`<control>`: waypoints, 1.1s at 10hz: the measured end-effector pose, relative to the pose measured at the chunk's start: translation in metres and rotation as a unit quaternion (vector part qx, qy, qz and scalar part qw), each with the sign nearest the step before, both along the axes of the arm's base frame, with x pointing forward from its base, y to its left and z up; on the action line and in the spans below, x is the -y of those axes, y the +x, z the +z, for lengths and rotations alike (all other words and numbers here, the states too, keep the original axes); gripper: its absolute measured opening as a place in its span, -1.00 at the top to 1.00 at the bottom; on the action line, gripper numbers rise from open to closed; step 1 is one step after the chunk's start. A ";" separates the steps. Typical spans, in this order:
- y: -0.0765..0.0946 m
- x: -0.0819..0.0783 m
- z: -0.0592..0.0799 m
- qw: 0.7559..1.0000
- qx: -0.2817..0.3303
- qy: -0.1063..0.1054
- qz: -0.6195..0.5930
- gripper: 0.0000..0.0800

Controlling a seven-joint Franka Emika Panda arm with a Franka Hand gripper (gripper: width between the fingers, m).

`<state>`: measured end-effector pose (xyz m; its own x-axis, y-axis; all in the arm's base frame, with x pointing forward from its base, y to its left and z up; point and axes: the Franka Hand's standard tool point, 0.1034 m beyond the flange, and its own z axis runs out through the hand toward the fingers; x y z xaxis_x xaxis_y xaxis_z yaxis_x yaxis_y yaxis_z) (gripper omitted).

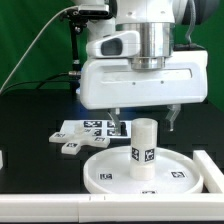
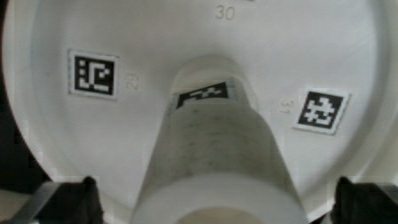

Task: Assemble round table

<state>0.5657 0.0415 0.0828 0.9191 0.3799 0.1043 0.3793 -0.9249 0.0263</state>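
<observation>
The round table's white disc (image 1: 150, 172) lies on the black table at the front. The short white leg (image 1: 146, 148) stands upright on its central hub and carries a square tag. My gripper (image 1: 144, 121) hangs just above and behind the leg's top, open, one finger on either side and neither touching. In the wrist view the leg (image 2: 214, 150) runs up from between my gripper's (image 2: 210, 205) dark fingertips (image 2: 71, 200), with gaps on both sides. The disc (image 2: 196, 40) shows three tags around the leg. A small white tagged piece (image 1: 71, 148) lies left of the disc.
The marker board (image 1: 88, 128) lies behind and to the exterior view's left of the disc. A long white bar (image 1: 50, 208) runs along the front edge. A white block (image 1: 209, 166) stands at the disc's right. A cable hangs at the back left.
</observation>
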 end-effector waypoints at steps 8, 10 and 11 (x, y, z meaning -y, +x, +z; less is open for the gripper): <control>0.000 0.002 -0.001 0.957 0.012 0.027 -0.288 -0.01; 0.000 0.003 -0.002 0.895 0.008 0.043 -0.443 -0.01; -0.002 0.002 -0.003 0.861 -0.001 0.045 -0.506 -0.02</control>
<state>0.5640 0.0393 0.0800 0.7753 -0.6251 0.0903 -0.6219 -0.7805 -0.0633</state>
